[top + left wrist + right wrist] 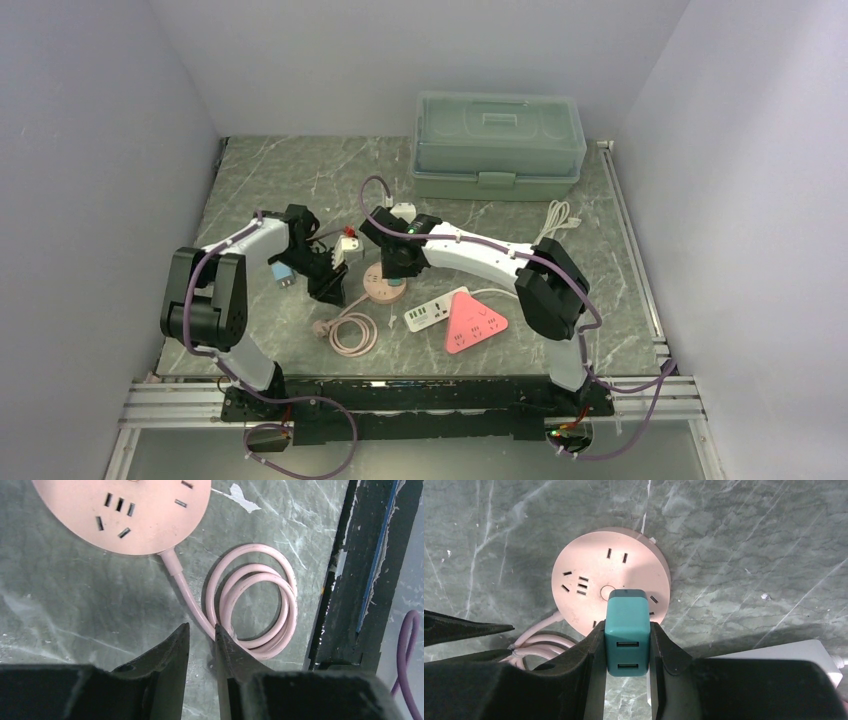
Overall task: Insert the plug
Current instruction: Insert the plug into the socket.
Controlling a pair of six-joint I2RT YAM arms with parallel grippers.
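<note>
My right gripper (pixel 626 630) is shut on a teal USB charger plug (pixel 626 611), one finger on each side. It holds the plug just above the near edge of a round pink socket hub (pixel 594 565). The plug's prongs are hidden. In the top view the right gripper (pixel 400 262) hovers over the hub (pixel 384 289) at the table's middle. My left gripper (pixel 201 628) is empty, with only a narrow gap between its fingers. It sits beside the hub's pink cable (pixel 255 600), with the hub (pixel 125 510) above it. It also shows in the top view (pixel 328 288).
A pink triangular power strip (pixel 475 325) and a white strip (pixel 430 313) lie right of the hub. The coiled pink cable (pixel 350 333) lies in front. A green lidded box (pixel 497 145) stands at the back. A white cable (pixel 557 218) and a small blue adapter (pixel 283 275) are nearby.
</note>
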